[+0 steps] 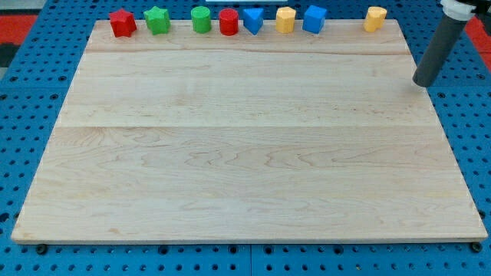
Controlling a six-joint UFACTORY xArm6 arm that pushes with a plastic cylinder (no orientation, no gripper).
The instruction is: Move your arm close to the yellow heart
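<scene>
Two yellow blocks stand on the wooden board's top edge: one (285, 19) between the blue triangle (252, 20) and the blue cube (314, 18), the other (375, 18) alone near the top right corner. I cannot tell which of them is the heart. My tip (423, 83) rests near the board's right edge, below and to the right of the right-hand yellow block, well apart from it and touching no block.
Along the top edge, from the view's left, stand a red star-like block (123, 23), a green star (157, 20), a green cylinder (201, 19) and a red cylinder (229, 21). A blue pegboard (31, 115) surrounds the wooden board (245, 153).
</scene>
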